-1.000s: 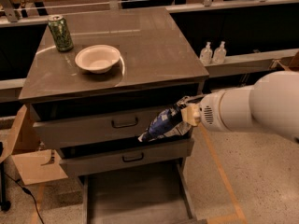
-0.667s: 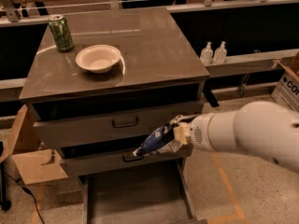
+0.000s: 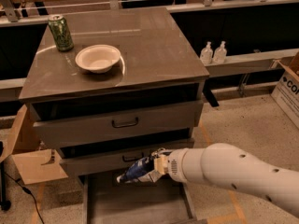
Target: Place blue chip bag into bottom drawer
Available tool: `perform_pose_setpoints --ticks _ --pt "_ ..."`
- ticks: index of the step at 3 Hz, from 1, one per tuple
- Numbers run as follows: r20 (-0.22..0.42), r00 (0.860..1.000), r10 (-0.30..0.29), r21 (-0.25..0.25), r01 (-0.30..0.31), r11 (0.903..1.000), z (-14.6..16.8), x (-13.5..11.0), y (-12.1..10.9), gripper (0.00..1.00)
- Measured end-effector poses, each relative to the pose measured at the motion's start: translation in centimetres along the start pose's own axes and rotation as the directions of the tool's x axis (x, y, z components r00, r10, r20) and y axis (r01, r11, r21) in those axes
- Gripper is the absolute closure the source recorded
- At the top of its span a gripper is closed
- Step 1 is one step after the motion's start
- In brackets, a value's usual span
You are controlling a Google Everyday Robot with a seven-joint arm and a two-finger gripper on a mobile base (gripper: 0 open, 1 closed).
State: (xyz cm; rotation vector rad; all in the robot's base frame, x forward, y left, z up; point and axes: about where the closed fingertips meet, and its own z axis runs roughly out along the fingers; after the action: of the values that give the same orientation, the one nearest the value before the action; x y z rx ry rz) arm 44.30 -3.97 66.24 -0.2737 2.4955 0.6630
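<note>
Camera view: blue chip bag point(image 3: 134, 173) juts from hand point(image 3: 158, 165) over bottom drawer point(image 3: 135, 205).

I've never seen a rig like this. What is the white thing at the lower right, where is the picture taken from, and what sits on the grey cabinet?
The white tube from the lower right is the robot's one arm. At its tip is the tool, a two-finger clamp; it sits low in front of the cabinet, closed on the blue chip bag, a crinkled foil snack bag. There is a single camera view, looking down at the cabinet from the front; where it is mounted cannot be told. On the cabinet top stand a green can and, beside it, a white bowl. Below are two grey-fronted drawers with black handles, and under them the bottom drawer, a shallow tray pulled out. The bag appears to hang over the tray's back end, not yet set down.
</note>
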Motion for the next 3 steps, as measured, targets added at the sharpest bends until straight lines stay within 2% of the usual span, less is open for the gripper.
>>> perform_pose_setpoints --ticks 1,2,3 --pt "-0.05 0.999 0.021 -0.026 -0.022 0.9994 5.4 4.6 0.6 1.0" --pt "-0.109 0.994 0.02 -0.026 -0.023 0.9994 10.6 9.5 0.3 1.0" --pt "-0.078 0.997 -0.028 -0.049 0.025 0.9985 12.5 8.5 2.3 1.0"
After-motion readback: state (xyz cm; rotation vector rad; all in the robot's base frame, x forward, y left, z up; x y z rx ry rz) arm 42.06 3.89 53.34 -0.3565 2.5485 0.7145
